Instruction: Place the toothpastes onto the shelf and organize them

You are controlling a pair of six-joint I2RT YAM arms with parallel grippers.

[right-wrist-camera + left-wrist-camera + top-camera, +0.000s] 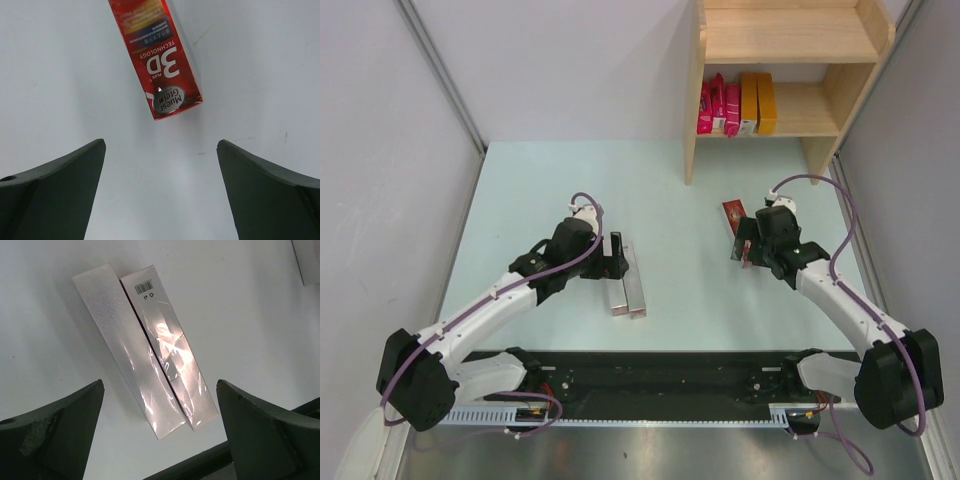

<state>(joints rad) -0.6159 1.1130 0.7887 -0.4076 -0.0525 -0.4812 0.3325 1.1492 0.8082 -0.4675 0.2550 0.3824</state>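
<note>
Pale surface [550,200] carries the wooden shelf [790,35] at far right. Its lower board holds pink cartons [718,105] and orange cartons [757,102] upright, side by side, probably packed tight to leave room. Left jaws hang spread wide over two silver cartons [165,340] lying touching, likely lining up a grab. Right jaws, also wide apart, hover just short of the red carton [157,55] end, nothing gripped.

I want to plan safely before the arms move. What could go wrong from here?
The two silver cartons lie touching, so the open left jaws may catch both or push one askew. The red carton lies slanted to the open right jaws; closing could spin it.
</note>
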